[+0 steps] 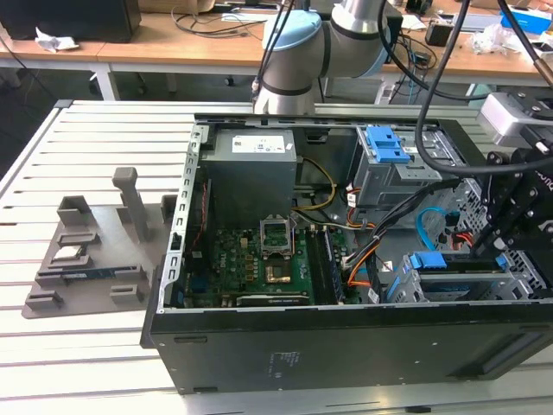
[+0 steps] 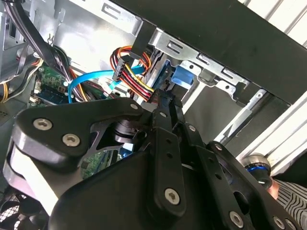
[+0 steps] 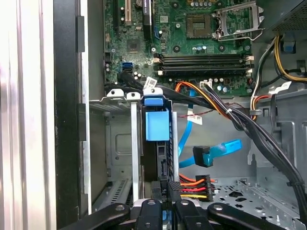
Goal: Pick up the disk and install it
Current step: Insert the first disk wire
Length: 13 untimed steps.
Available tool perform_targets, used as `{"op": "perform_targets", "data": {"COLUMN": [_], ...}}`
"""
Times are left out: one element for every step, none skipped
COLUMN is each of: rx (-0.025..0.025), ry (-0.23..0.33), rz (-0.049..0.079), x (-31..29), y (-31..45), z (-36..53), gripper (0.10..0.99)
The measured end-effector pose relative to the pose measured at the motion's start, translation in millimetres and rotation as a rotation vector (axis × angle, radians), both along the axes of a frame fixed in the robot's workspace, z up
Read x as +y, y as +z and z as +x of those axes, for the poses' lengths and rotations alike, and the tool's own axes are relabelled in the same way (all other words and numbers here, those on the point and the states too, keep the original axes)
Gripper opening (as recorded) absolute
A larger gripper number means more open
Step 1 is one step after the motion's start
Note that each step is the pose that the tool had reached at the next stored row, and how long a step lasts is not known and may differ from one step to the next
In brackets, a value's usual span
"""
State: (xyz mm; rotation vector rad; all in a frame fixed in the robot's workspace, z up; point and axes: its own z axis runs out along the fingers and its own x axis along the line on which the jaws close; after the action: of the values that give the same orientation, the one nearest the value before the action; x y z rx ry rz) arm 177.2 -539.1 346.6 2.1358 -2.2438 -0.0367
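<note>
The disk (image 3: pixel 157 143) stands on edge in the drive cage (image 3: pixel 120 143), blue bracket outward, jaws of the gripper (image 3: pixel 163 203) closed narrow on its near end. Seating it well probably means pushing straight along the cage, clear of the cables (image 3: pixel 194 184) beside the cage.

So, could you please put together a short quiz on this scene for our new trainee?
1. True or false: the disk lies on the grey tray outside the computer case.
2. What colour is the disk's bracket? A red, B blue, C green.
3. In the first wrist view, which thing is the gripper nearest to?
Key: 1 false, it sits in a slot of the drive cage inside the case; 2 B; 3 the disk.
</note>
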Motion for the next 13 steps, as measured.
{"op": "perform_targets", "data": {"rx": [0.0, 0.0, 0.0, 0.0, 0.0, 0.0, 0.0, 0.0, -0.0001, 0.0, 0.0, 0.0001, 0.0], "ry": [0.0, 0.0, 0.0, 0.0, 0.0, 0.0, 0.0, 0.0, 0.0, 0.0, 0.0, 0.0, 0.0], "rz": [0.0, 0.0, 0.0, 0.0, 0.0, 0.0, 0.0, 0.0, 0.0, 0.0, 0.0, 0.0, 0.0], "x": [0.4, 1.0, 1.5, 1.9, 2.4, 3.0, 3.3, 3.4, 3.4, 3.5, 3.5, 3.4, 3.4], "y": [-1.0, -2.1, -2.9, -3.2, -3.6, -4.3, -4.6, -4.8, -4.9, -5.3, -5.8, -6.4, -7.1], "z": [0.6, 0.9, 1.1, 1.2, 1.4, 1.6, 1.7, 1.8, 1.8, 1.9, 2.0, 2.1, 2.2], "gripper": [0.173, 0.173, 0.173, 0.173, 0.173, 0.173, 0.173, 0.173, 0.173, 0.173, 0.173, 0.173, 0.173]}}
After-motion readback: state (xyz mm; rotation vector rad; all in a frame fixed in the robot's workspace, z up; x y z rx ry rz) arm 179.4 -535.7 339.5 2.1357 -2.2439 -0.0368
